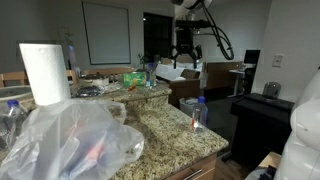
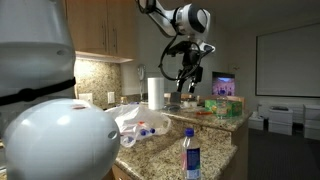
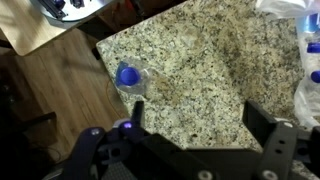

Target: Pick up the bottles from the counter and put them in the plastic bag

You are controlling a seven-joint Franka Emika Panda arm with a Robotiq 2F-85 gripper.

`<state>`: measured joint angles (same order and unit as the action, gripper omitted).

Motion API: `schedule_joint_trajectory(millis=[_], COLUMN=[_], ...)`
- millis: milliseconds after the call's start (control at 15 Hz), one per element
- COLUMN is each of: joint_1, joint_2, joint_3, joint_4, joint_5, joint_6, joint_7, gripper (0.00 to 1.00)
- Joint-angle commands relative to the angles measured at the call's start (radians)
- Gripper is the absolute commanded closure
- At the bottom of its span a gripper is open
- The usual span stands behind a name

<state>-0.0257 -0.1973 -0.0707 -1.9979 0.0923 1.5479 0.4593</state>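
One clear bottle with a blue cap [image 1: 198,113] stands upright near the corner of the speckled granite counter [image 1: 165,132]; it also appears close to the camera in an exterior view [image 2: 191,155]. From the wrist view I look down on this bottle's cap [image 3: 128,76] by the counter's edge. The crinkled translucent plastic bag [image 1: 75,140] [image 2: 138,118] lies on the counter, and blue-capped bottles [image 3: 312,48] show inside it at the right edge. My gripper [image 1: 185,50] [image 2: 187,75] [image 3: 198,118] hangs high above the counter, open, with nothing between its fingers.
A tall white paper towel roll [image 1: 45,72] [image 2: 155,92] stands behind the bag. Boxes and clutter [image 2: 225,105] sit on the far counter section. Wooden floor [image 3: 55,85] lies beyond the counter's edge. A large white dome [image 2: 50,135] fills the near left.
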Motion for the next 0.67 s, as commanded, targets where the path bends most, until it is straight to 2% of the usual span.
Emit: schedule_joint_trajectory(millis=[0, 333, 600], joint_1=[-0.024, -0.022, -0.039], joint_2=[-0.016, -0.001, -0.022], joint_3=[0.02, 0.023, 0.024], joint_4=[-0.008, -0.004, -0.079], joint_5=[0.001, 0.0, -0.018], joint_6=[-0.002, -0.002, 0.089], joint_7=[-0.002, -0.002, 0.076], gripper=[0.0, 0.0, 0.0])
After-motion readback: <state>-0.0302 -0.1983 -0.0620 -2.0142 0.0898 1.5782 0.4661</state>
